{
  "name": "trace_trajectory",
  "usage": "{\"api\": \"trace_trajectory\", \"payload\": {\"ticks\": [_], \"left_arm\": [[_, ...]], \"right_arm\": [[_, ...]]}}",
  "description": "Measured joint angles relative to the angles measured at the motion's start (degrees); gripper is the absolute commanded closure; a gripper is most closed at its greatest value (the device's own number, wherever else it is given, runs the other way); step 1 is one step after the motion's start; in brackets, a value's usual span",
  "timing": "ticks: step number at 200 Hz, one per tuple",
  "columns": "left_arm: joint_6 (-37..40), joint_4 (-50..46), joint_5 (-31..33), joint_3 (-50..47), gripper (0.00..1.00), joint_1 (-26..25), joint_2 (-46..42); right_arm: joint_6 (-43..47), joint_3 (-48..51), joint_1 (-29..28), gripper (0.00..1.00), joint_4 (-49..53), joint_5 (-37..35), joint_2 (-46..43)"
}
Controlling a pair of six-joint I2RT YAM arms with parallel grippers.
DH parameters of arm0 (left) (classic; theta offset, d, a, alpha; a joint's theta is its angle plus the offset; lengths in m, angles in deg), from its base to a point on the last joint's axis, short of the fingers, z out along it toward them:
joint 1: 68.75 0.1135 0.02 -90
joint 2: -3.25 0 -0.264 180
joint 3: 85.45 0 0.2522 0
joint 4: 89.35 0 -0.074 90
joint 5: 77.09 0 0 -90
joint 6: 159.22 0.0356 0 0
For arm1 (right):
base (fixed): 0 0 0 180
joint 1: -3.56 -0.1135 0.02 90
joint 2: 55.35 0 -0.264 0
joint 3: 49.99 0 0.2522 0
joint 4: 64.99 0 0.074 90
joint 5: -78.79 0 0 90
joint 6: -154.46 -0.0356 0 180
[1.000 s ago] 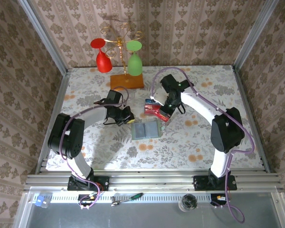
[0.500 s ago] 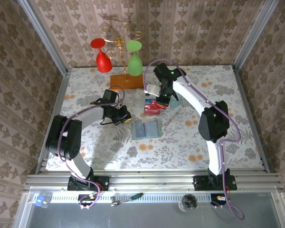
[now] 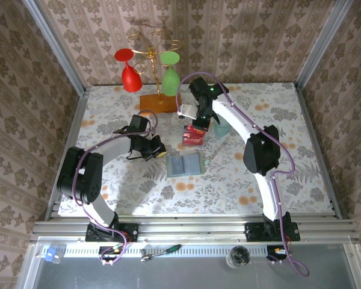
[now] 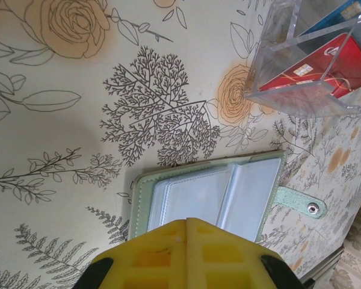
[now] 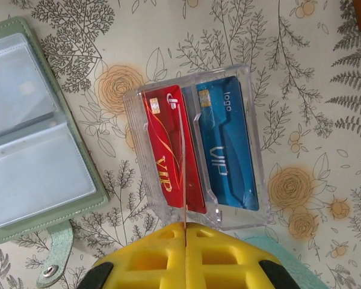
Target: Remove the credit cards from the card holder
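On the floral table [image 3: 108,180] the card holder [image 3: 185,164] lies open near the clear box [image 5: 256,108] holding two credit cards [image 5: 222,144]. My right gripper [image 5: 185,241] seems to pinch a red card [image 5: 184,205] edge-on above it; the left gripper [image 4: 186,238] is closed, empty. Released off-centre, that card could strike the divider and fall outside

Red card [image 5: 168,153] with gold VIP swirl, blue card [image 5: 225,147] with pale lettering, card holder [image 5: 33,150] mint green round pale blue-grey pockets, tablecloth [image 5: 301,78] cream with grey ferns and orange roses, right gripper [image 5: 185,232] bright yellow.
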Motion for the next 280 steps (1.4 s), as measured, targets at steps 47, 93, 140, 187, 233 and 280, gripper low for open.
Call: {"api": "trace_trajectory", "payload": {"ticks": [47, 93, 140, 187, 233, 280], "left_arm": [[1.8, -2.7, -0.6, 0.9, 0.94, 0.0, 0.0], [3.7, -4.3, -0.8, 2.8, 0.93, 0.7, 0.0], [3.6, -2.6, -0.8, 2.8, 0.92, 0.7, 0.0], [3.5, -0.9, -0.8, 2.7, 0.92, 0.7, 0.0], [3.5, 0.6, -0.7, 1.9, 0.93, 0.0, 0.0], [3.1, 2.8, -0.1, -2.2, 0.97, -0.9, 0.0]], "right_arm": [[0.0, -2.6, -0.3, 1.0, 0.7, 0.0, 3.4], [0.5, -2.4, -0.3, 0.84, 1.6, -0.9, 6.0], [0.8, 0.6, -0.3, 0.81, -0.7, -2.5, 4.5], [-4.0, 9.3, -0.3, 0.79, -6.7, -2.8, -2.7], [-18.2, 22.3, -0.5, 0.79, -16.5, -0.5, -12.0], [-40.2, 37.7, -1.7, 0.9, -28.1, 3.3, -18.4]]}}
